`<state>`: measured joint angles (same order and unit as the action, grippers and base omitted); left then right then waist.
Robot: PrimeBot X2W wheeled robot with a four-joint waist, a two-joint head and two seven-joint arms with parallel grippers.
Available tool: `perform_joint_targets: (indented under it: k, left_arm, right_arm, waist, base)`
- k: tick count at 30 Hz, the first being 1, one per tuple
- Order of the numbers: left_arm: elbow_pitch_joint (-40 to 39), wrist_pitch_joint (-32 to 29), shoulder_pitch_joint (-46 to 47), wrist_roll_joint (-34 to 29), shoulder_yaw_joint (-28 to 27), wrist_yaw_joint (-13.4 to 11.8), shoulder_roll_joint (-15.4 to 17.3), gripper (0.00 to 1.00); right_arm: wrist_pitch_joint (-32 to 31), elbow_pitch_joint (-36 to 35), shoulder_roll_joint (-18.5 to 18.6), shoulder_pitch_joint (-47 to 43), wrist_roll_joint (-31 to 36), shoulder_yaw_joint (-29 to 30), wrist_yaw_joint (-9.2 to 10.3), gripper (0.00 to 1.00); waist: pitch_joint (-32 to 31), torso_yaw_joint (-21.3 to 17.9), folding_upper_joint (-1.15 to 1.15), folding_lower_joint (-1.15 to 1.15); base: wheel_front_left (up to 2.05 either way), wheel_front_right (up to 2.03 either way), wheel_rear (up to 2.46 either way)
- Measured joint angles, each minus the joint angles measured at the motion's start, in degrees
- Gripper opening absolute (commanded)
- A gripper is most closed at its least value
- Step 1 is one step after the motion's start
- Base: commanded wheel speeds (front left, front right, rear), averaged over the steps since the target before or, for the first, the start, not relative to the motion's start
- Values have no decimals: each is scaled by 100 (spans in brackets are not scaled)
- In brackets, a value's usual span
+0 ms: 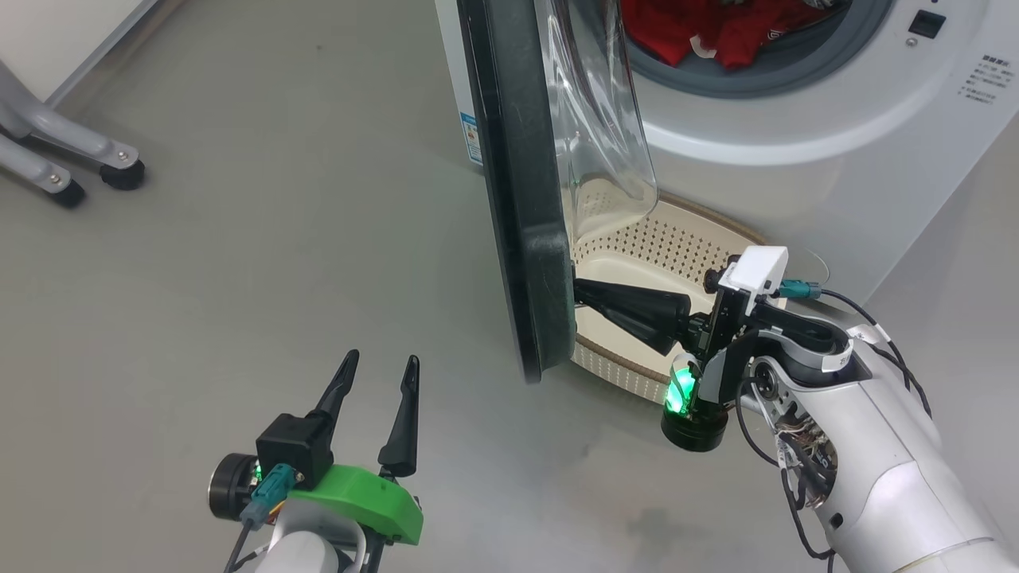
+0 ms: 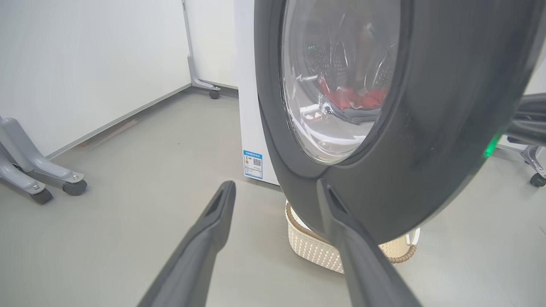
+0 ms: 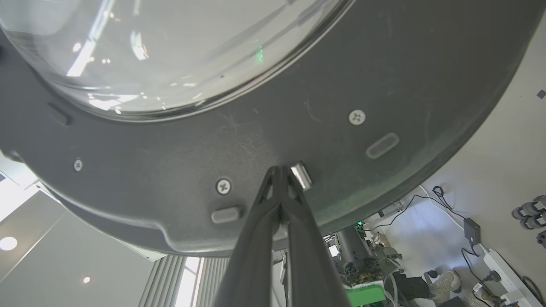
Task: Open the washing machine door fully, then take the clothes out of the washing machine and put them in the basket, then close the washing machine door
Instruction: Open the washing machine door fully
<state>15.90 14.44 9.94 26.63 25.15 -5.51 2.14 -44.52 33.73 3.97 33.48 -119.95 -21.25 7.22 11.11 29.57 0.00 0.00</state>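
The washing machine door (image 1: 525, 199) stands part-open, edge-on in the head view, its clear glass bowl (image 1: 605, 119) bulging toward the washing machine (image 1: 836, 119). Red clothes (image 1: 716, 32) lie in the drum mouth; through the glass they show as clothes (image 2: 354, 98). My right gripper (image 1: 577, 293) is shut, its tips pressed against the door's inner rim; the wrist view shows the right gripper (image 3: 279, 170) touching the door (image 3: 298, 140) beside a metal latch. My left gripper (image 1: 380, 368) hangs open over the floor, outside the door (image 2: 426, 149). The cream basket (image 1: 677, 239) sits below the door.
Grey wheeled frame legs (image 1: 87, 159) stand at the far left on the grey floor. The basket (image 2: 315, 249) sits under the door's lower edge. A blue label (image 2: 253, 164) is on the machine's side. Cables and a power strip (image 3: 507, 264) lie behind the door.
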Motion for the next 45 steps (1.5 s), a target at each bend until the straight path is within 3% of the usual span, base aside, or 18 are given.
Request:
perform_joint_targets:
  k: [5, 6, 9, 17, 18, 26, 36, 38, 45]
  left_arm:
    - [48, 0, -112, -1, -104, 0, 1, 100]
    - [68, 0, -132, -7, -118, 0, 2, 100]
    - [132, 0, -148, -24, -144, 3, 2, 100]
    - [226, 0, -289, -60, -379, 52, 82, 100]
    - [234, 0, -324, -60, -408, 53, 100, 100]
    - [209, 0, -502, -62, -659, 62, 256, 100]
    - [41, 0, -586, -62, -1002, 60, 342, 100]
    - [10, 0, -589, -62, -1060, 59, 365, 100]
    - [-54, 0, -698, -68, -1192, 59, 394, 100]
  right_arm:
    - [221, 32, -23, -121, 36, 34, -11, 0]
    - [347, 43, -30, -125, 140, 58, -83, 0]
    - [671, 76, 40, -163, 535, 84, -417, 0]
    - [1553, 9, 721, -481, 1913, -204, -1392, 0]
    - [1710, -26, 792, -483, 2146, -264, -1444, 0]
    - [3332, -523, 1577, -586, 4458, -889, -1470, 0]
    - [4956, -1085, 2094, -956, 6352, -1490, -1465, 0]
    - [5252, -1162, 2179, -1038, 6552, -1474, -1462, 0]
    - [5822, -1200, 2213, -1551, 6714, -1385, -1110, 0]
  waist:
    - [-151, -10, 0, 0]
    - [-184, -25, 0, 0]
    - [-301, -81, 0, 0]
    - [-704, -359, 0, 0]
    - [-751, -417, 0, 0]
    - [-1059, -978, 0, 0]
    - [-1251, -1747, 0, 0]
    - [-1271, -1879, 0, 0]
    - [-1301, -2183, 0, 0]
  base:
    - [0, 0, 0]
    - [0, 0, 0]
    - [0, 0, 0]
    - [0, 0, 0]
    - [0, 0, 0]
    - [0, 0, 0]
    - [0, 0, 0]
    - [0, 0, 0]
    - [0, 0, 0]
